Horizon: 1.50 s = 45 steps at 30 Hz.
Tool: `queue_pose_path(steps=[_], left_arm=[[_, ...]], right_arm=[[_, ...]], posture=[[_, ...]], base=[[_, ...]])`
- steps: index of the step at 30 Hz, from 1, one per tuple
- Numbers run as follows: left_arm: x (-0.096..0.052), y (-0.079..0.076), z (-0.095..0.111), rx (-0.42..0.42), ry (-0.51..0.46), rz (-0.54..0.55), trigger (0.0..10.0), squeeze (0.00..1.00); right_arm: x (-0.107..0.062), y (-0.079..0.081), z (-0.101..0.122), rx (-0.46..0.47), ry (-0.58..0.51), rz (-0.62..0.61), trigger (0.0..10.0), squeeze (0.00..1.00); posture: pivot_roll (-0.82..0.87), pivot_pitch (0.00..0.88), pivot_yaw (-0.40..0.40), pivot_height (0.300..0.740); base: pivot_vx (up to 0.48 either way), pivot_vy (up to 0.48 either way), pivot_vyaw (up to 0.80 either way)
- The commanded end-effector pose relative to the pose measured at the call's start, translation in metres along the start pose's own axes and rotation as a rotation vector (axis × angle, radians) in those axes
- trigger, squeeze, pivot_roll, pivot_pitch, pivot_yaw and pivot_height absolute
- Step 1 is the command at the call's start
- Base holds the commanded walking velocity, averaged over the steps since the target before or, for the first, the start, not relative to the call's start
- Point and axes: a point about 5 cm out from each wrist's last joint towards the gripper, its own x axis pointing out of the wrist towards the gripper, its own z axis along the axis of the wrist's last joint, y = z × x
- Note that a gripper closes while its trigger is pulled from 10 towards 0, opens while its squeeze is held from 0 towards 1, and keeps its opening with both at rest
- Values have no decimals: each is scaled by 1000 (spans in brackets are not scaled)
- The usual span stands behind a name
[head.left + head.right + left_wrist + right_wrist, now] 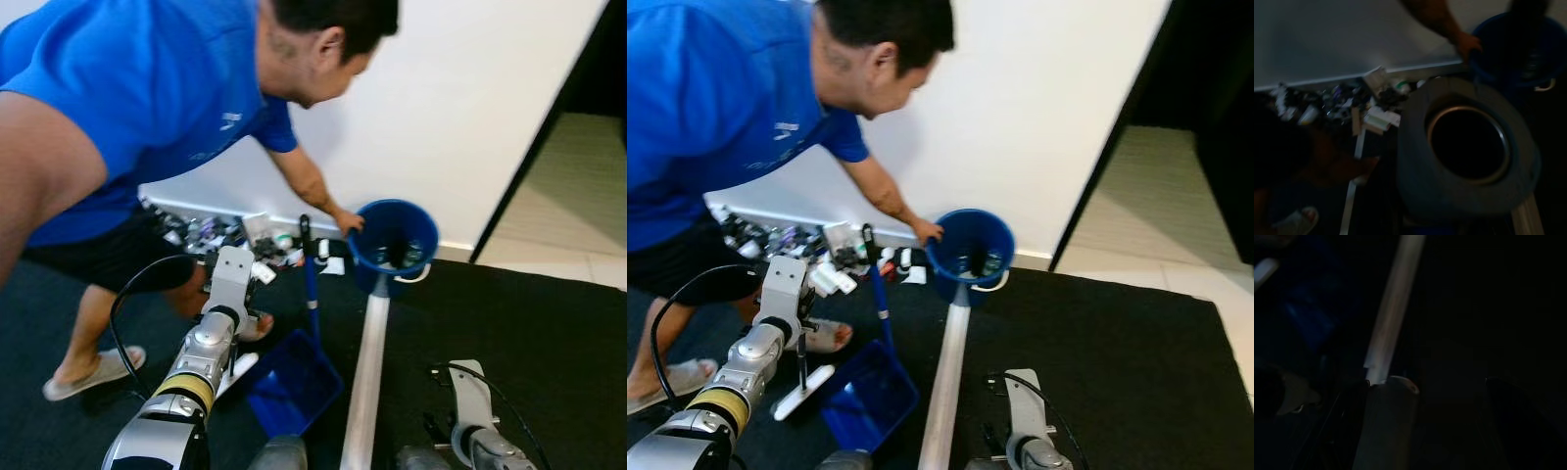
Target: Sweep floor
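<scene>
Blue dustpan (292, 384) parked near, below the far litter (227, 236) by the wall, ready for sweepings; right gripper open, grip state of left gripper impossible to tell.

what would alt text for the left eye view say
A person in a blue shirt bends over a black carpet, hand on a round blue bucket by a white wall. Litter lies along the skirting; a blue dustpan stands beside the robot's silver left arm.
</scene>
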Motion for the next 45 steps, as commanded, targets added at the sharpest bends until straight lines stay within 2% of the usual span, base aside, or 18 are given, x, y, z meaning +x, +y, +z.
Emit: queue_pose_path(steps=[1,9,11,16,18,20,21,22,24,26,30,31,32,35,40,41,42,45], left_arm=[[-3,-5,-14,-57,63,-5,10000,0],[-3,-2,-13,-33,57,4,10000,0],[-3,3,-11,40,54,4,10000,0],[-4,5,-12,93,60,-19,10000,0],[-9,16,-7,298,25,-148,10000,0],[-9,16,-7,298,25,-148,10000,0],[-12,21,-4,375,7,-202,10000,0],[-12,21,-4,375,7,-202,10000,0],[-25,48,25,435,-92,-372,10000,0],[-44,59,61,453,-188,-557,10000,0],[-54,56,78,504,-241,-649,10000,0],[-65,45,88,587,-276,-765,10000,0],[-69,40,91,610,-283,-814,10000,0],[-77,31,100,584,-276,-909,10000,0],[-78,20,117,543,-343,-917,10000,0],[-66,8,143,452,-470,-776,10000,0],[-66,8,143,452,-470,-776,10000,0],[-59,-2,155,323,-465,-716,10000,0]], right_arm=[[1,5,3,-18,-2,21,10000,0],[2,3,9,-37,-16,27,10000,0],[4,3,20,-78,-38,38,10000,0],[5,4,25,-112,-50,52,10000,0],[7,12,39,-168,-91,105,10000,0],[7,12,39,-168,-91,105,10000,0],[7,16,45,-181,-110,126,10000,0],[7,16,45,-181,-110,126,10000,0],[8,25,66,-197,-191,186,10000,0],[7,33,83,-198,-262,254,10000,0],[6,39,91,-206,-290,303,10000,0],[4,49,101,-207,-326,390,10000,0],[4,53,106,-202,-341,426,10000,0],[0,63,117,-182,-384,524,10000,0],[-5,74,128,-186,-418,648,10000,0],[-13,80,140,-193,-477,759,10000,0],[-13,80,140,-193,-477,759,10000,0],[-21,75,152,-233,-569,794,10000,0]], posture=[[92,0,-16,740],[87,0,-22,740],[87,0,-36,740],[89,0,-39,740],[92,0,-51,740],[92,0,-51,740],[93,0,-52,740],[93,0,-52,740],[107,0,-65,740],[112,0,-66,740],[112,0,-66,740],[121,0,-65,740],[121,0,-64,740],[121,0,-64,740],[120,0,-56,740],[127,0,-63,740],[127,0,-63,740],[120,0,-57,740]], base=[[0,0,0],[0,0,0],[0,0,0],[0,0,0],[0,0,0],[0,0,0],[0,0,0],[0,0,0],[0,0,0],[0,0,0],[0,0,0],[0,0,0],[0,0,0],[0,0,0],[0,0,0],[0,0,0],[0,0,0],[0,0,0]])
